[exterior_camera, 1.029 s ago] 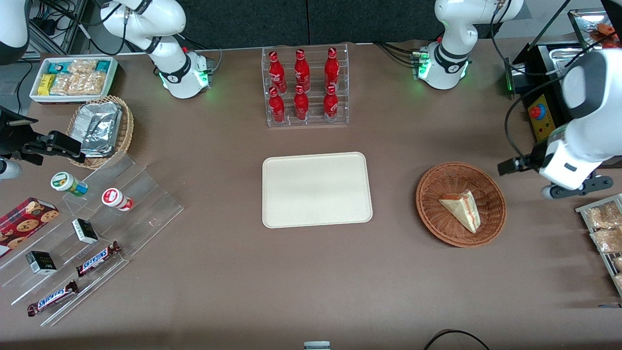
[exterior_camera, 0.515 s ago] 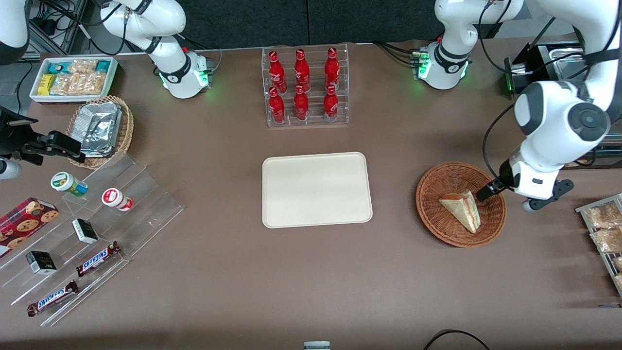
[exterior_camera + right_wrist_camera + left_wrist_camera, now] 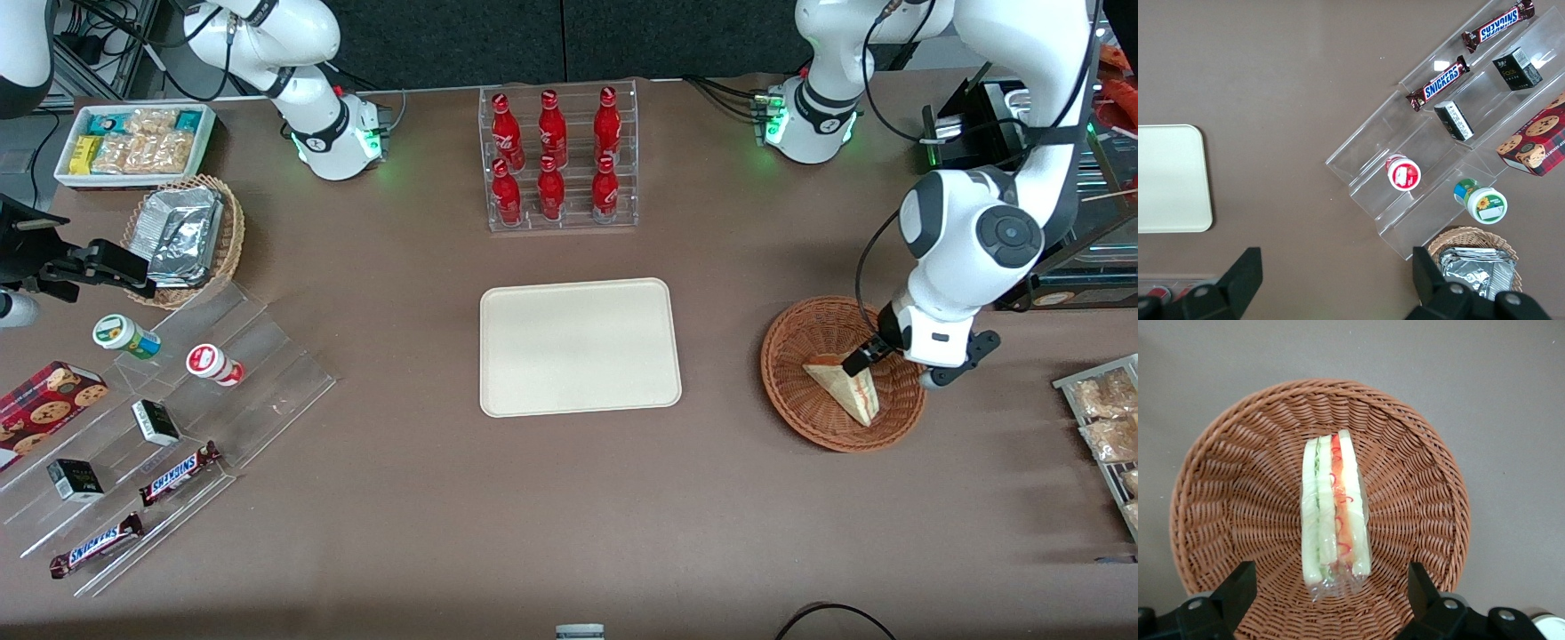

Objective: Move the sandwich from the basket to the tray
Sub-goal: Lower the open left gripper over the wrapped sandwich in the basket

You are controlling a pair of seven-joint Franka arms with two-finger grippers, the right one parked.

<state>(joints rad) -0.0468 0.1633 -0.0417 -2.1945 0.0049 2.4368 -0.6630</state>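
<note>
My gripper (image 3: 1328, 590) hangs well above the sandwich (image 3: 1335, 510), fingers (image 3: 1238, 587) spread wide, touching nothing. The wrapped wedge lies in the middle of the reddish-brown wicker basket (image 3: 796, 391). From that basket the cream tray (image 3: 580, 347) sits at nine o'clock, well apart.

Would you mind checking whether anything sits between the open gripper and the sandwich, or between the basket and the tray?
Nothing visible does. The gripper hangs open over the sandwich in the basket, with only air between them. Only bare table separates the basket from the tray.
</note>
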